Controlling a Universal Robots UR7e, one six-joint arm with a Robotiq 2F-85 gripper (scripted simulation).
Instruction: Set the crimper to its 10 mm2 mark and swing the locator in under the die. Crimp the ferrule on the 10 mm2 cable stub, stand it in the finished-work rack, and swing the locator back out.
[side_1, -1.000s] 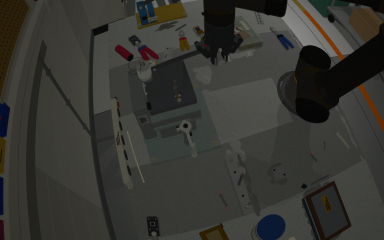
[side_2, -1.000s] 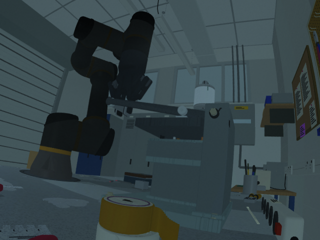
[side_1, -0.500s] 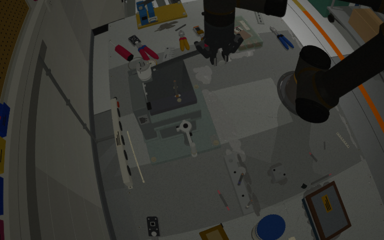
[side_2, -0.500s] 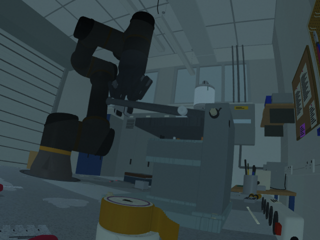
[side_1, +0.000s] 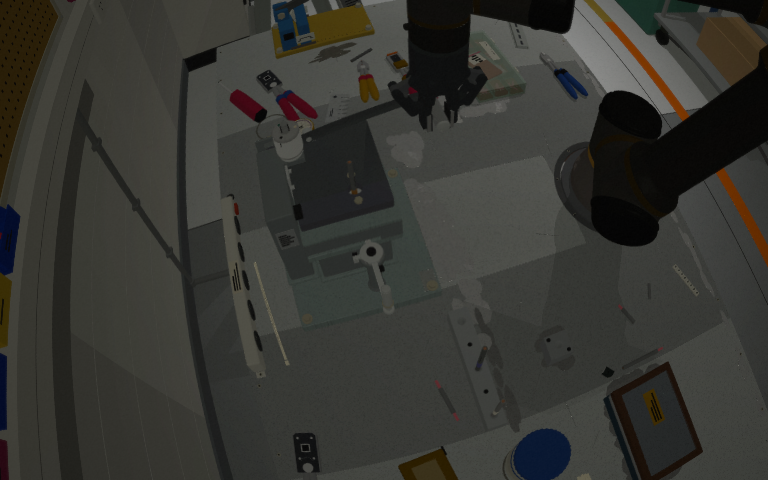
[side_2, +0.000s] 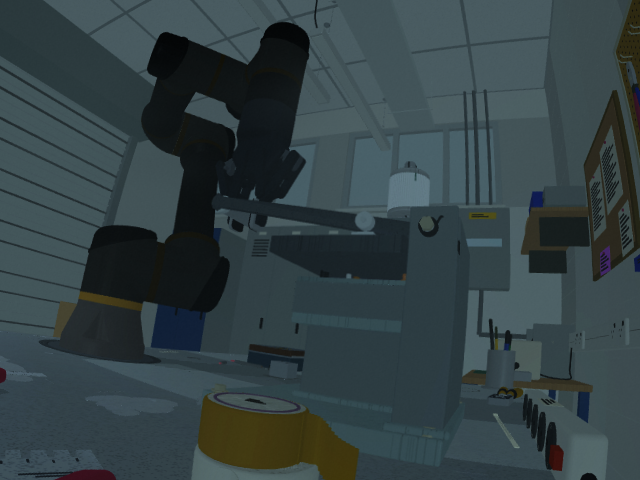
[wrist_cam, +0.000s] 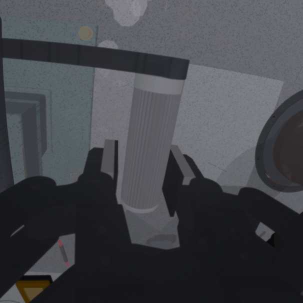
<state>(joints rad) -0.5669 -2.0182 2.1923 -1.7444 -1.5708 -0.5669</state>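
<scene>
The crimper's ribbed grey lever grip stands between the fingers of my gripper, which is open and holds nothing. The grip ends the dark lever that reaches out from the crimper press at the far side of the mat, where my gripper hangs. A cable stub stands upright on the press's dark top plate. The white size dial sits at the press's back left corner, and the white locator arm points forward from its pivot. The finished-work rack lies nearer the front with a stub in it.
The robot's base stands right of the press. A white power strip runs along the left. Hand tools lie behind the press. A blue round tin, a framed tablet and loose stubs sit near the front edge.
</scene>
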